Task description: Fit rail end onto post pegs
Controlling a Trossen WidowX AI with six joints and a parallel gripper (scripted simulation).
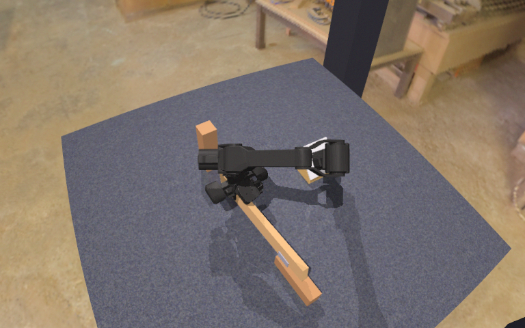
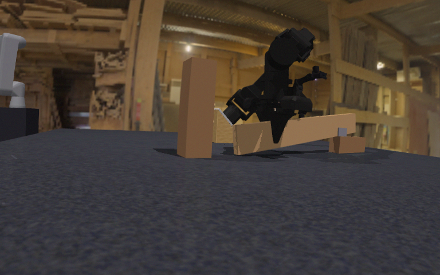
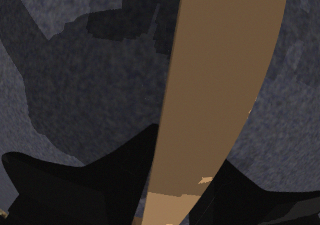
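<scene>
The long wooden rail (image 1: 275,234) (image 2: 311,128) (image 3: 225,60) slopes down toward the post. Its far end sits in the grey bracket (image 1: 282,258) (image 2: 342,132) on the low footboard block (image 1: 313,294) (image 2: 350,145). Its near end is down at the table, with a gap to the upright wooden post (image 1: 207,139) (image 2: 196,109). My gripper (image 2: 277,136) (image 3: 172,133) is shut on the rail a little behind its near end, one finger on each side. No pegs or holes can be made out in any view.
A white-topped wooden wedge (image 1: 311,174) (image 2: 224,130) stands behind the rail's near end, partly under my arm in the top view. My arm also covers the lower post there. A grey arm (image 2: 7,65) on a black stand is at the far left of the exterior view.
</scene>
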